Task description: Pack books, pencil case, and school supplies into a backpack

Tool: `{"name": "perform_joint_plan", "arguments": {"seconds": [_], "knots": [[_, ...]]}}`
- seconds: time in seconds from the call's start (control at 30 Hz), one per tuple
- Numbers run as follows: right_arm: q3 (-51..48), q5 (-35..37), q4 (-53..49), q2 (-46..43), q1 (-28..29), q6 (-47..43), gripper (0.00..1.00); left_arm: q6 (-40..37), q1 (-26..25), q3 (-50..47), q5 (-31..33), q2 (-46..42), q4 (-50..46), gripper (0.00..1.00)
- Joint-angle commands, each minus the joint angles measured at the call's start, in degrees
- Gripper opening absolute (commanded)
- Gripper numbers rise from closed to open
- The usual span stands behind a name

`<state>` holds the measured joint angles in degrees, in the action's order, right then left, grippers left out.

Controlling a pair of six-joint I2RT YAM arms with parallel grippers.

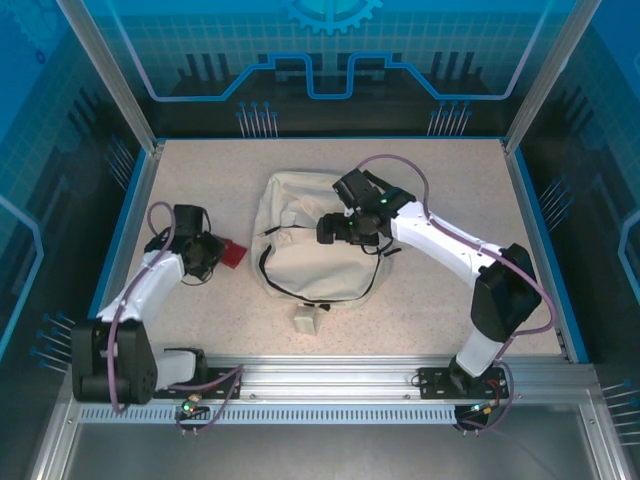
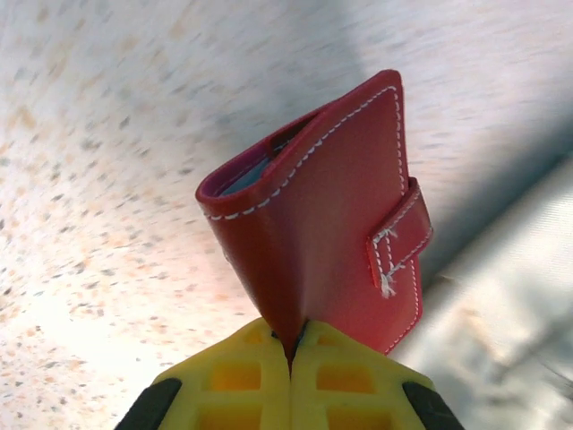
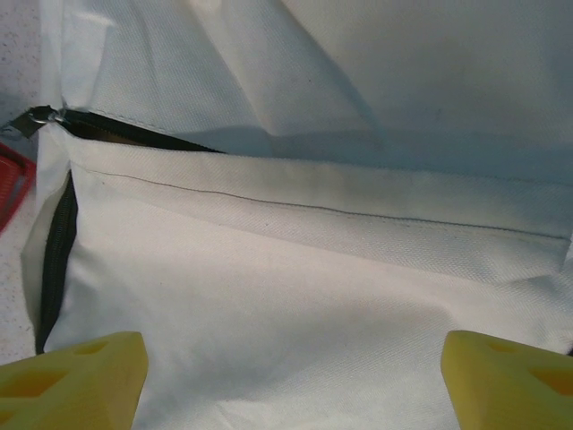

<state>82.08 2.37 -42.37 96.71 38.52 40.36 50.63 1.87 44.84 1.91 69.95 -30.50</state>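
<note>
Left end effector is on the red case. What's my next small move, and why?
Probably lift the left end effector a little: it is shut on the edge of the red case, above the table beside the backpack. The right end effector hangs open over the backpack.

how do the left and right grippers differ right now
The left gripper is shut, pinching an edge of the red case; the right gripper stands open, holding nothing. The left is over the table beside the backpack; the right faces its cream fabric. Both have yellow fingers.
</note>
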Motion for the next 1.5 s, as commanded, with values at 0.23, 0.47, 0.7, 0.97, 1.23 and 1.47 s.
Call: {"name": "perform_joint_plan", "arguments": {"seconds": [0.23,0.47,0.7,0.97,1.23,1.47], "knots": [[-6.06,-21.4,13.13,-8.69,-9.0,-1.11,0.95,-16.02,-12.41,17.09,-21.18,-1.61,3.82,0.0],[-6.63,-38.19,19.15,-8.84,-16.2,-4.07,0.97,-17.57,-20.11,22.29,-32.13,6.09,11.5,0.0],[-5.08,-50.36,22.67,-5.88,-17.88,-6.01,0.94,-19.33,-22.68,26.56,-37.33,11.61,11.45,0.0],[-2.89,-53.82,21.53,-2.75,-17.87,-6.33,0.48,-20.35,-22.98,29.92,-40.06,14.38,9.49,0.02],[-8.68,-34.58,17.82,-8.13,-18.59,-2.58,0.14,-24.13,-22.96,29.48,-19.69,16.28,1.36,0.78],[-16.47,-24.17,15.94,-13.13,-18.22,0.46,0.15,-28.2,-22.95,28.1,-10.42,25.27,2.94,0.78]]}}
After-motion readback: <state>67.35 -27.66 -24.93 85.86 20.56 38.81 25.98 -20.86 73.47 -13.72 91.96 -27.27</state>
